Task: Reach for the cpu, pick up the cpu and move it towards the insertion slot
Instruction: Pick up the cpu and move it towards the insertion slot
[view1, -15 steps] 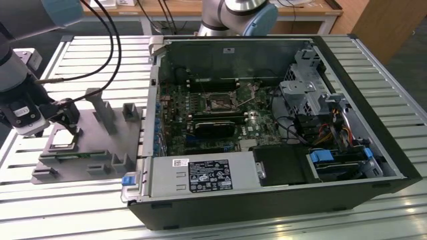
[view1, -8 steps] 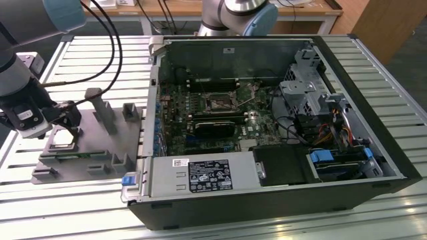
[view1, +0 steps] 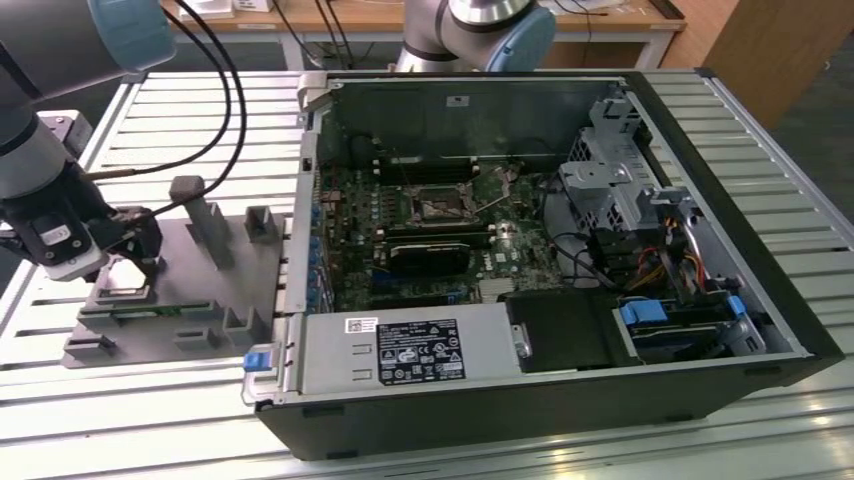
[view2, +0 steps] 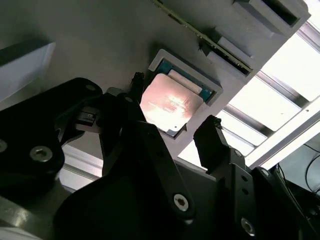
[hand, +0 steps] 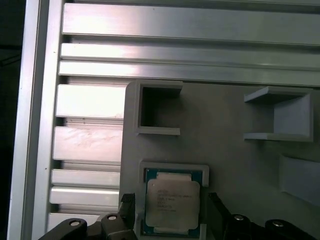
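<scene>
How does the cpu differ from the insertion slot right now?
The cpu has a shiny silver top; the insertion slot is dark inside a silver frame. The cpu lies in a recess of the grey plate outside the case; the slot sits on the motherboard inside it. The open gripper straddles the cpu, while the slot is far from it. Both are square and lie flat.

Robotics lab, slatted aluminium table (view1: 160, 420), opened computer case (view1: 534, 415)
</scene>
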